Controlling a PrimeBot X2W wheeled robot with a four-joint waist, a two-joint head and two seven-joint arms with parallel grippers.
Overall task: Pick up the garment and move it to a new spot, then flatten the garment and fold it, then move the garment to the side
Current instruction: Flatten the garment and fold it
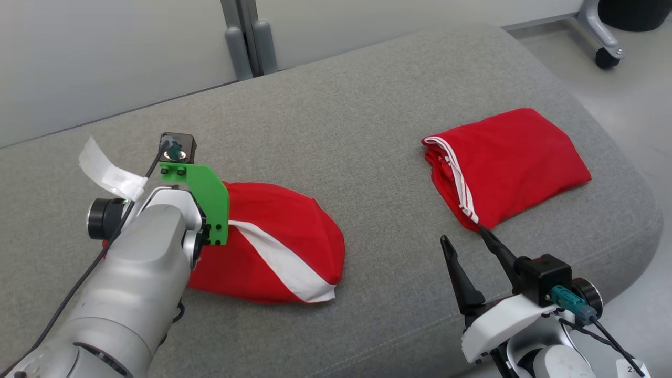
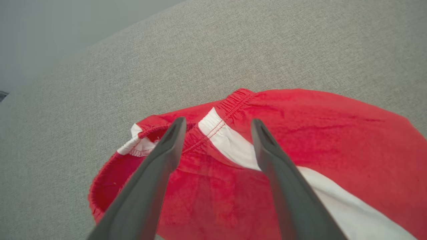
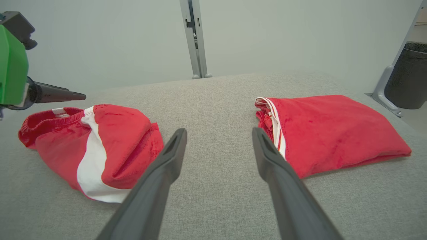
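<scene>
Grey couch [image 1: 367, 94], lower left: our left gripper [image 2: 217, 121] sits spread over the shorts [image 1: 273, 231], so we'd pinch the waistband [image 2: 235, 99] deep.

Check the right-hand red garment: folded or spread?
Folded. The right garment lies as a compact rectangle, striped edges layered at one end.

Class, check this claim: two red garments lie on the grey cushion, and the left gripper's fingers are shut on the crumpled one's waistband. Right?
Not quite. The left gripper has its fingers open over the waistband of the crumpled garment, holding nothing, as the left wrist view shows. The rest stands: it and the folded garment lie on the grey cushion.
</scene>
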